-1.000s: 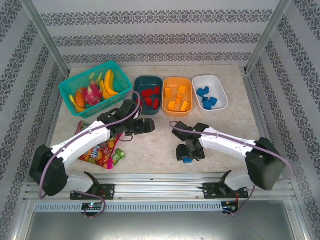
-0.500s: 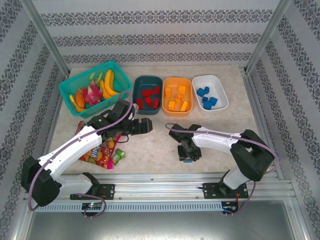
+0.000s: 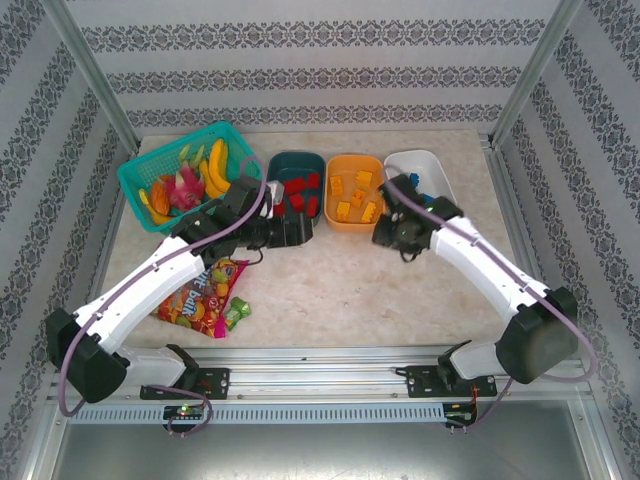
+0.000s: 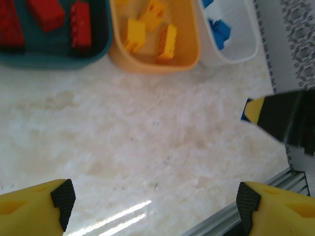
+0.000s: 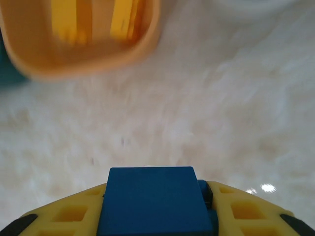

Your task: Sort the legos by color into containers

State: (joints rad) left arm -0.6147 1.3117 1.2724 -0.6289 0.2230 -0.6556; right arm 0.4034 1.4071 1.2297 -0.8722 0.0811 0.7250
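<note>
Only the blue brick [image 5: 152, 201] pinched in the right fingers [image 5: 64, 214], near the white tub [image 3: 445, 188], looks left to drop; left fingers [image 4: 29, 209] spread, empty.

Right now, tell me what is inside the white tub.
Blue legos lie in the white tub; the right arm hides part of it from above.
</note>
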